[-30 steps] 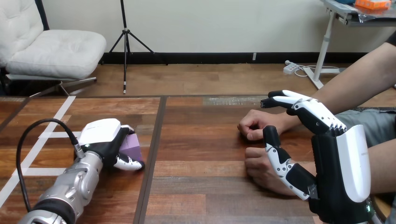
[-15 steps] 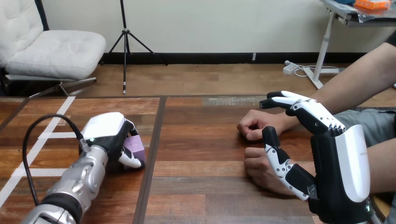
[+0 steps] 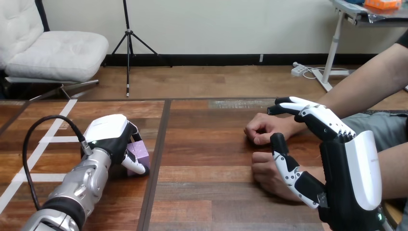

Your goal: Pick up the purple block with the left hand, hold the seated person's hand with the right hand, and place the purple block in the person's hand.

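Left hand (image 3: 109, 137) down on counter (image 3: 207, 192), fingers (image 3: 134, 166) wrapped round purple block (image 3: 139, 150), block sitting on counter at left. Right hand (image 3: 353, 168) spread wide, gripping nothing, high above person's hands.

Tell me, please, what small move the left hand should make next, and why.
Probably lift the left hand a little, straight up. Its fingers are curled round the purple block, which looks to rest on the table, and the person's hands lie well to the right, far below the open right hand.
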Available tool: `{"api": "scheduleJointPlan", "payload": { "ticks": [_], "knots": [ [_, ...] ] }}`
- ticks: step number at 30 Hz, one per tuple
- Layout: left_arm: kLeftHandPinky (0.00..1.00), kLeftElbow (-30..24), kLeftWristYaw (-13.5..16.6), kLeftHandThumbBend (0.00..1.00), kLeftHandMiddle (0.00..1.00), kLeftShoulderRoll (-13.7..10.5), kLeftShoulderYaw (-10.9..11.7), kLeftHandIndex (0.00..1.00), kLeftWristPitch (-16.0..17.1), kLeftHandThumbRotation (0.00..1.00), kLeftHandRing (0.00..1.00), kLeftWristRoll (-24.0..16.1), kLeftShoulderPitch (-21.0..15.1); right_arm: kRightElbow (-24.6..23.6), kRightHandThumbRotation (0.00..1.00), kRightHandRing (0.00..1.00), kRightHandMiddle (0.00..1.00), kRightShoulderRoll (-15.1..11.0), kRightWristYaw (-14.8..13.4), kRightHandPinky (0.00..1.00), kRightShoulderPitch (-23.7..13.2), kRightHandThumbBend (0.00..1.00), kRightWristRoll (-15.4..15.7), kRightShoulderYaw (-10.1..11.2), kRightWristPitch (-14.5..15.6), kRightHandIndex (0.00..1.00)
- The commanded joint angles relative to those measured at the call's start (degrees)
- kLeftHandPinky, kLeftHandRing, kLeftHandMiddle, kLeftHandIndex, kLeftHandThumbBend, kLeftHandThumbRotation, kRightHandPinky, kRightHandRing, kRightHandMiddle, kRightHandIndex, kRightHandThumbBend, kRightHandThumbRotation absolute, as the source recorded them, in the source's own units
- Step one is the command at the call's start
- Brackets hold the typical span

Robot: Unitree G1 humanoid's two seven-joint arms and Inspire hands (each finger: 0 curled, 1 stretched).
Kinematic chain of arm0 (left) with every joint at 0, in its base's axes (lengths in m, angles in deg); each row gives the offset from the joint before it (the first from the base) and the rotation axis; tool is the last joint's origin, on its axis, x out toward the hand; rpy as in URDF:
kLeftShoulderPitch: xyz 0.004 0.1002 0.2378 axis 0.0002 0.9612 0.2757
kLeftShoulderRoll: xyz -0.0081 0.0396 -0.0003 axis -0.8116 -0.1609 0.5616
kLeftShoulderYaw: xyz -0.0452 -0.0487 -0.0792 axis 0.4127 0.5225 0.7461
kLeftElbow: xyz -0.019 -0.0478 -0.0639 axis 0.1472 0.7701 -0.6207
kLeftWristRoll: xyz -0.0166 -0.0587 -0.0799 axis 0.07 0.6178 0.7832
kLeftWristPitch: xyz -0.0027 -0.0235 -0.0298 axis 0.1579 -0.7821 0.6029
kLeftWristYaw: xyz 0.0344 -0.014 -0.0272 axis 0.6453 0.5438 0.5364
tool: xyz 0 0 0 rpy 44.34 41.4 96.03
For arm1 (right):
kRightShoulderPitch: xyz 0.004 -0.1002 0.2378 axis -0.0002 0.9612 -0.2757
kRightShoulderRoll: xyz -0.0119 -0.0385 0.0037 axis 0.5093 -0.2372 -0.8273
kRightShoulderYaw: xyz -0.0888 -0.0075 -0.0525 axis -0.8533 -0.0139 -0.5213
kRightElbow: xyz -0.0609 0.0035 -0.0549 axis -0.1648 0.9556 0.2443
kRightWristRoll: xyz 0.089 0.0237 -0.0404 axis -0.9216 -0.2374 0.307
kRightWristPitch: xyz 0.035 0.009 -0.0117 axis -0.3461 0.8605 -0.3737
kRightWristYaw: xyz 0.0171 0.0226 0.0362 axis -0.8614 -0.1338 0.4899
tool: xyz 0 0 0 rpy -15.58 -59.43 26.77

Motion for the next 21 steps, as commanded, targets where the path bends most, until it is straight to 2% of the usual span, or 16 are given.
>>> {"api": "scheduleJointPlan", "payload": {
  "ticks": [1,16,21],
  "knots": [
    [0.4,0.4,-0.7,0.59,0.51,-0.3,0.5,0.48,-0.1,0.0,0.47,0.8,-1.6,-3.3,0.0,0.73,0.73,-0.3,0.2,0.62,-1.8,0.29,-0.7,0.6,0.3,0.64],
    [0.41,0.2,0.4,0.62,0.51,-0.4,0.6,0.47,1.0,0.0,0.47,1.9,-1.0,-3.6,0.0,0.73,0.73,-0.2,0.7,0.62,-1.6,0.3,-0.9,0.7,0.5,0.64],
    [0.42,0.0,3.1,0.65,0.49,-0.4,1.7,0.46,3.7,0.0,0.46,3.2,0.0,-3.9,0.0,0.73,0.73,0.0,1.0,0.61,-1.4,0.3,-0.9,0.7,0.9,0.64]
  ]
}}
